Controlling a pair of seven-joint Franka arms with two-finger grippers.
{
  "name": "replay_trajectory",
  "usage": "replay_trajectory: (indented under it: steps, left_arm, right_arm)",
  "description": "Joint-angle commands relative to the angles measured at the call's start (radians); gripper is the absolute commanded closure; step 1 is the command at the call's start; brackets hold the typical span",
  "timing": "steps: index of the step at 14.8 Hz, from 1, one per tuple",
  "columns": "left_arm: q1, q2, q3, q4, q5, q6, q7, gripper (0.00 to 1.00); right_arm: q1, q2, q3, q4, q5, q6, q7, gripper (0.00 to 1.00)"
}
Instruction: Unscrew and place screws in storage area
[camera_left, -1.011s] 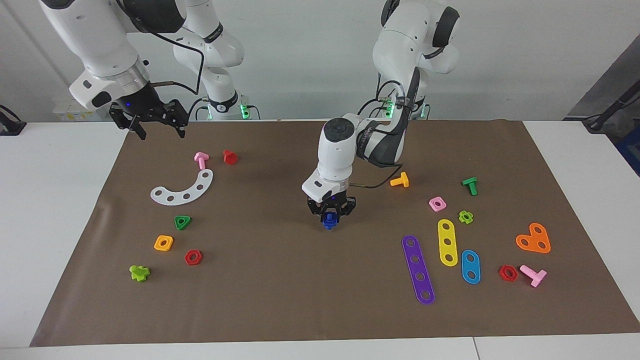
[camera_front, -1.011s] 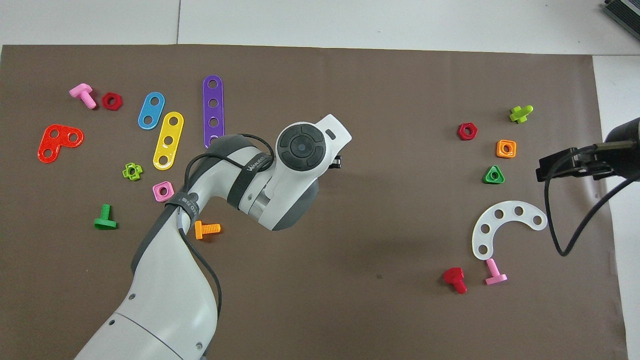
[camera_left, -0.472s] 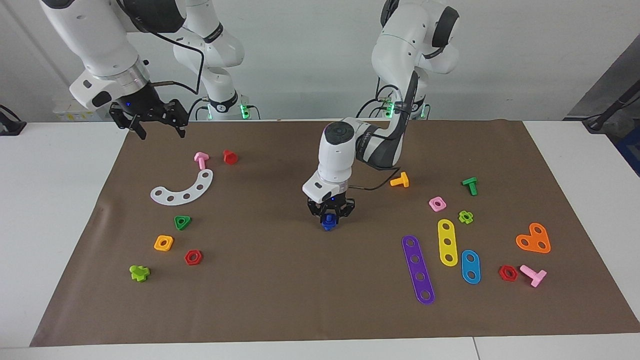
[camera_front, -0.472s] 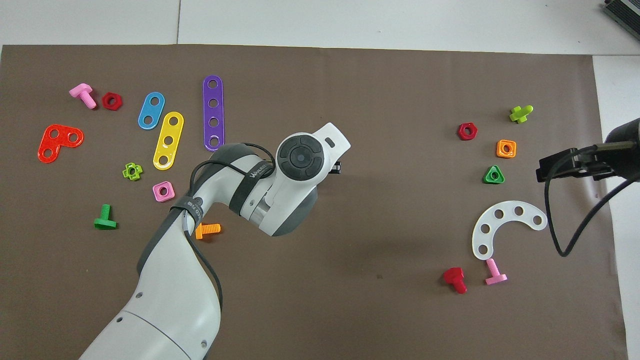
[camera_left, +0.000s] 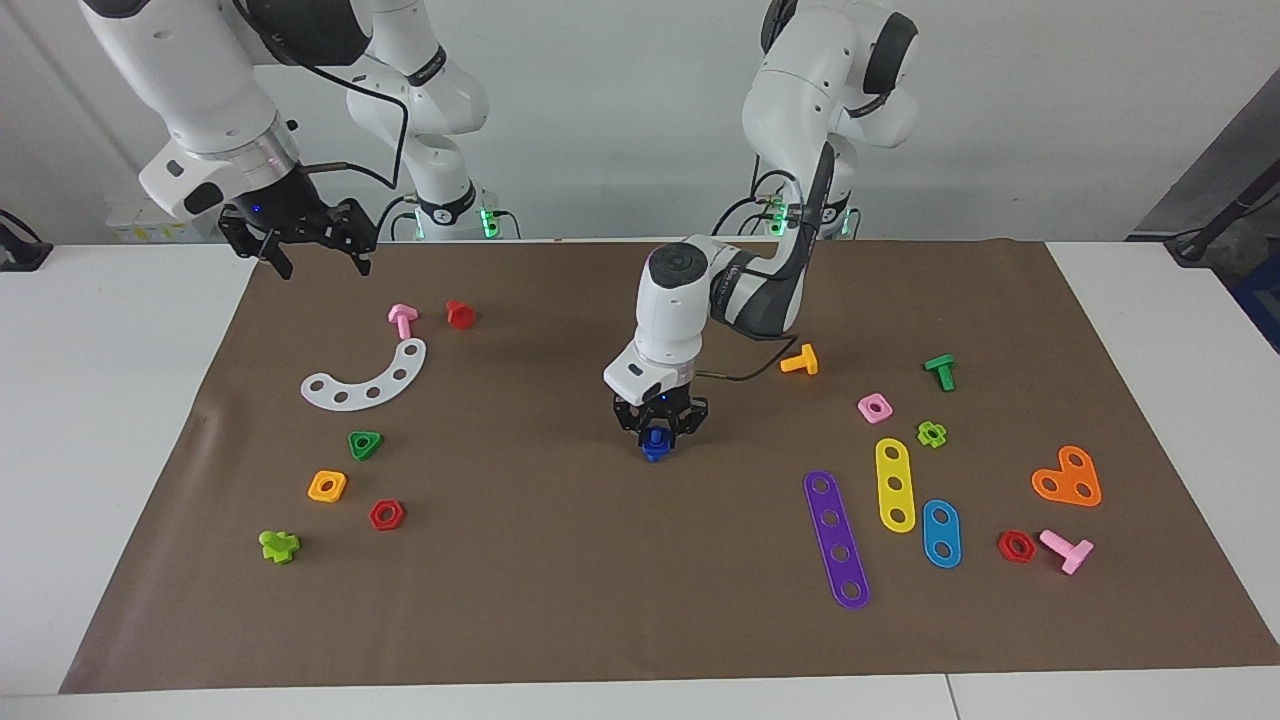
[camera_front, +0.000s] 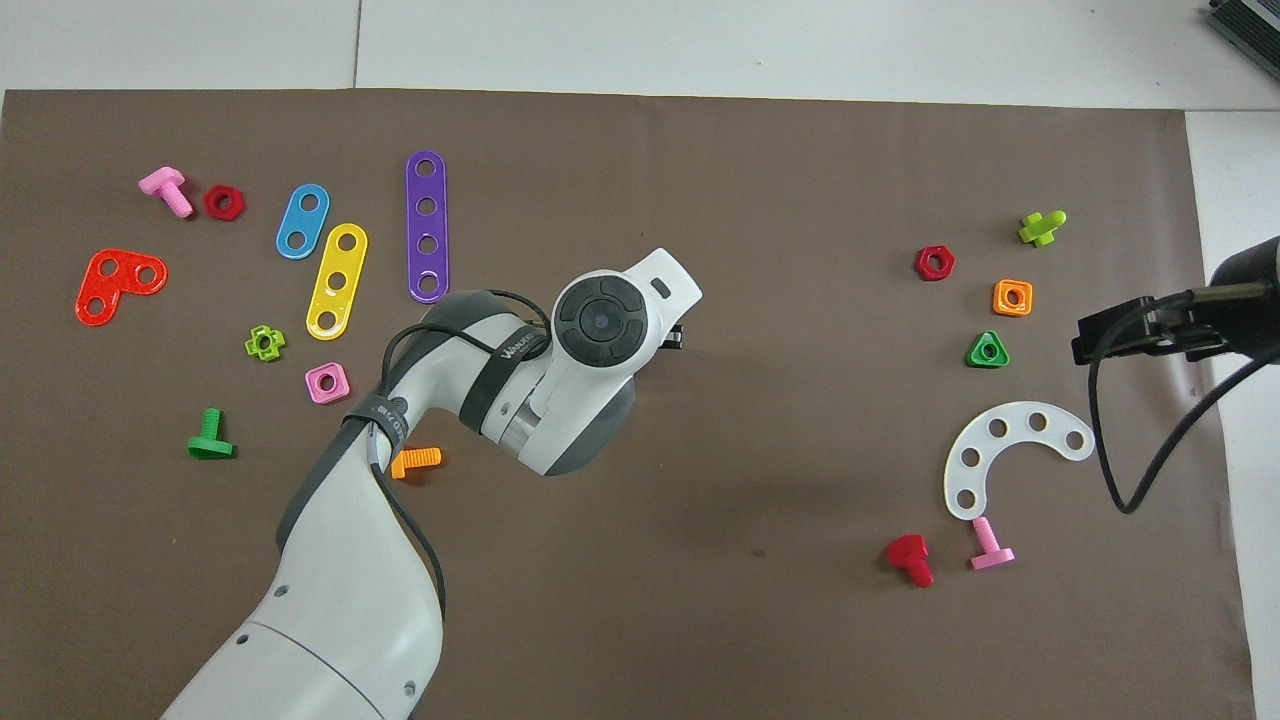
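Hanging pretty much upright, long axis vertical, blue screw (camera_left: 653, 444) pinched in left gripper (camera_left: 655, 440) over the middle of the brown mat (camera_left: 560, 560), wrist pointing straight down. Waiting with jaws spread wide, right gripper (camera_left: 314, 262) over the mat's right side, holding nothing, near the white curved strip (camera_left: 367, 381).

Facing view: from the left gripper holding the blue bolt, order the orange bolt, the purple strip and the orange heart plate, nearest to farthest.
Measured from the left gripper, shut on the blue bolt over the mat's middle:
1. Orange bolt, nearer the robots, toward the left arm's end.
2. Purple strip, farther from the robots, same end.
3. Orange heart plate, closest to that end's edge.
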Motion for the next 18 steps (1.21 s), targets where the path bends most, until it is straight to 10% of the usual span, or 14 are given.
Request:
replay_trajectory:
  steps: [1,15,18]
  left_arm:
    - [-0.018,-0.037,0.014,-0.066,0.028,0.046,-0.015,0.52]
    - [-0.018,-0.038,0.014,-0.066,0.028,0.054,-0.015,0.42]
    - [-0.02,-0.038,0.016,-0.057,0.028,0.045,-0.016,0.83]
  right_arm:
    - [-0.018,-0.029,0.01,-0.038,0.007,0.026,-0.011,0.0]
    - [-0.018,-0.029,0.01,-0.04,0.007,0.026,-0.011,0.0]
    - [-0.018,-0.031,0.01,-0.041,0.007,0.026,-0.011,0.0]
